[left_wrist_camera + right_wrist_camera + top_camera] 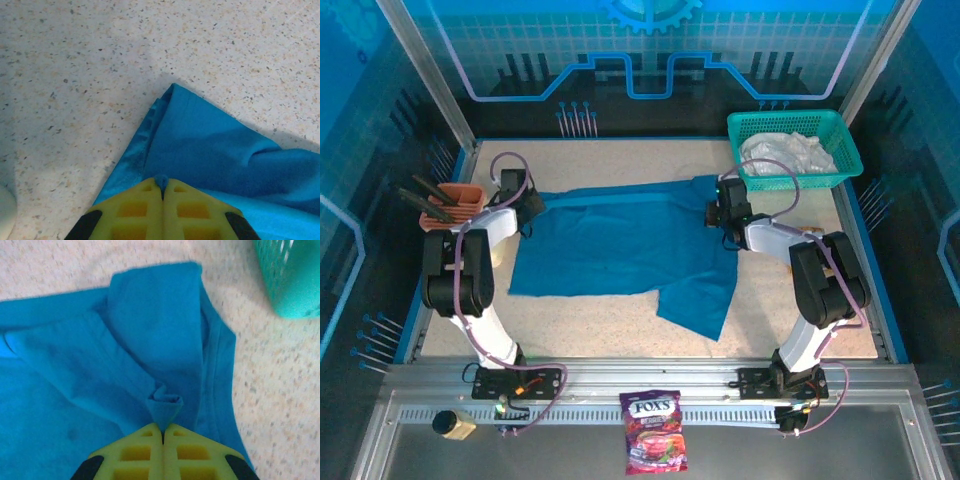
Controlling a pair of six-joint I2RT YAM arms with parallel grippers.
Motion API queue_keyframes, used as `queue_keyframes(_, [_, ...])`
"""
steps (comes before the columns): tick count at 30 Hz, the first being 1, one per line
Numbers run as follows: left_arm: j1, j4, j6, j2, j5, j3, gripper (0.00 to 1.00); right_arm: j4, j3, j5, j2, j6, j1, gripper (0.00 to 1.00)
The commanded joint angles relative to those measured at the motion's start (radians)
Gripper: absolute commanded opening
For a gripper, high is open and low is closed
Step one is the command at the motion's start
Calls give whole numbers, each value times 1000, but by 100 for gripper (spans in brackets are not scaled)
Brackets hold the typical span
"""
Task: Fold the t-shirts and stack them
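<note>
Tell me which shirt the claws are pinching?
The teal-blue t-shirt, spread on the table: the left claw and right claw each pinch its cloth. The white t-shirt lies crumpled in the green mesh basket, untouched.

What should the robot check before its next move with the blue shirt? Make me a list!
1. Left gripper pinches the blue t-shirt at a corner: ok, shut on the cloth.
2. Right gripper pinches the shirt's far right part: ok, shut on a bunched fold.
3. Shirt lies flat: not ok. It is creased by the right gripper, and a flap sticks out at the near right.
4. Bare table in front of the shirt for folding: ok.
5. White t-shirt ready: not ok, crumpled in the basket.
6. Both pinches firm enough to lift: cannot tell.
</note>
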Motion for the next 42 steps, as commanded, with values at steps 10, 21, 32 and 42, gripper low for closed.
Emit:
queue_keyframes(10, [9,-14,-8,-175,-91,-83,46,-140,-80,-20,-147,71,21,44])
queue_keyframes(21, [7,-134,3,-223,-22,14,40,-344,323,-290,84,-63,19,48])
queue_keyframes(32, [3,-305,11,-374,49,11,33,-517,747,-340,453,-144,-34,50])
queue_keyframes(42, [3,-387,8,-498,51,-23,34,-547,843,-429,565,-141,-58,44])
